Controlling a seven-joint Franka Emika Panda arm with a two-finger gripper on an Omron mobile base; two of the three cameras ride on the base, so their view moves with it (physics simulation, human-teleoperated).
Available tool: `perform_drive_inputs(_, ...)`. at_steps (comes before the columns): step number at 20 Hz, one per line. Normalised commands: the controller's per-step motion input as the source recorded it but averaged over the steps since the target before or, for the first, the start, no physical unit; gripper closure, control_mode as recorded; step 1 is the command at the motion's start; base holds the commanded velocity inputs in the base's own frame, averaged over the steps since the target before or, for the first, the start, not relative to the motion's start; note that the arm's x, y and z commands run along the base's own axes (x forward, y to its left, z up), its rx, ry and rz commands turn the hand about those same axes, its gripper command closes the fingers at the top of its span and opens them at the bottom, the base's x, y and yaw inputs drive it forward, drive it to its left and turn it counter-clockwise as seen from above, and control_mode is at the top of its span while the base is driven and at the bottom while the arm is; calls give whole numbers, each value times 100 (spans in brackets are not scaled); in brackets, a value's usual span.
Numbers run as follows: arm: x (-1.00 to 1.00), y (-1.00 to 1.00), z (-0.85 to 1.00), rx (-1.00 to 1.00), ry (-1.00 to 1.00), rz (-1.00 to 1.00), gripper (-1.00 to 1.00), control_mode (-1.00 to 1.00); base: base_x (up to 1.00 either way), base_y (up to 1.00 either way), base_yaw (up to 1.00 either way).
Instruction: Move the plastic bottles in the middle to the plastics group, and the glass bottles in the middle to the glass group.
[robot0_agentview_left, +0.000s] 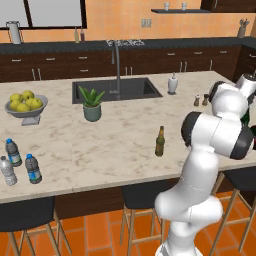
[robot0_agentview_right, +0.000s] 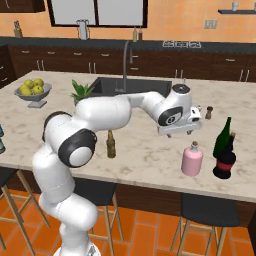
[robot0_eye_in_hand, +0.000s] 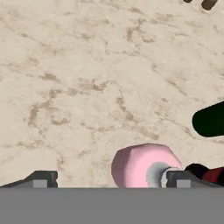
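Note:
The squat pink bottle (robot0_agentview_right: 192, 159) stands upright on the marble counter, just left of the tall dark green wine bottle (robot0_agentview_right: 222, 136) and a dark red-labelled vessel (robot0_agentview_right: 224, 163). My gripper (robot0_agentview_right: 180, 133) hangs open above the counter, up and left of the pink bottle and not touching it. In the hand view the pink bottle (robot0_eye_in_hand: 140, 166) shows from above, close to the right fingertip (robot0_eye_in_hand: 179, 178), with nothing between the fingers. The slim amber bottle (robot0_agentview_left: 160, 141) stands alone mid-counter. Three small water bottles (robot0_agentview_left: 33, 168) cluster at the left front edge.
A potted plant (robot0_agentview_left: 92, 104) and a sink (robot0_agentview_left: 116, 90) lie behind the amber bottle. A fruit bowl (robot0_agentview_left: 26, 105) sits far left. A soap dispenser (robot0_agentview_left: 172, 84) and two shakers (robot0_agentview_left: 200, 100) stand at the back right. Stools (robot0_agentview_left: 145, 200) line the front edge.

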Motion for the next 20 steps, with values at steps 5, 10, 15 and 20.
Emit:
perform_drive_inputs(5,-22,79,24,1,1,0,-100,-100,0,0,0)
perform_drive_inputs(10,-32,78,17,5,0,-15,-100,-100,0,0,0)
perform_drive_inputs(15,-41,79,9,11,0,-25,-100,-100,0,0,0)
perform_drive_inputs(20,-40,75,2,15,1,-30,-100,-100,0,0,0)
